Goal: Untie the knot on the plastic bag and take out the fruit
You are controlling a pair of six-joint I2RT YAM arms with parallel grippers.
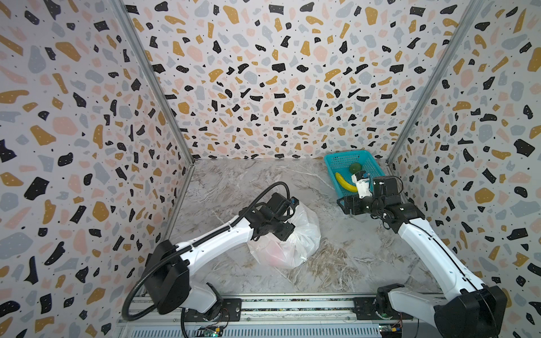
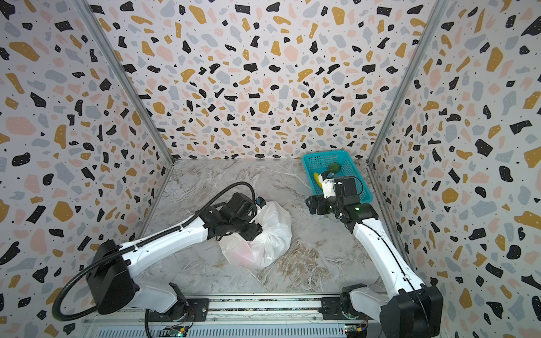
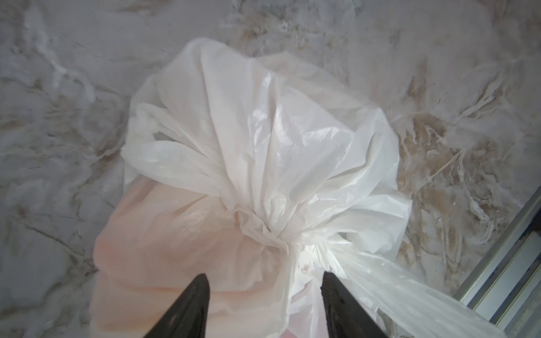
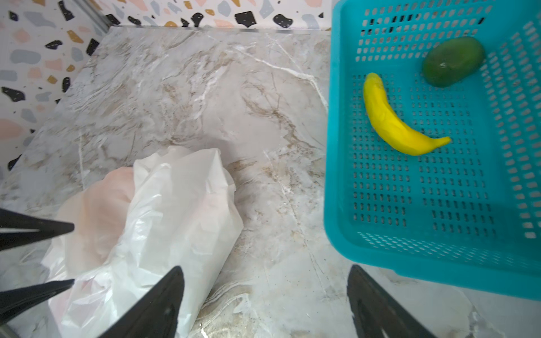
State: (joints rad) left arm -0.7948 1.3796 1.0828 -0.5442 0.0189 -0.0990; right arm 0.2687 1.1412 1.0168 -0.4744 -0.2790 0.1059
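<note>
The left hand [image 3: 263, 275], spread apart and seemingly empty over the knot [image 3: 282, 234], should pinch one tail [image 3: 395, 284] close in and draw it out slowly.

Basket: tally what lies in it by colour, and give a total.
Teal basket contents:
Yellow, the banana: 1
Green, the oval fruit: 1
Total: 2
</note>
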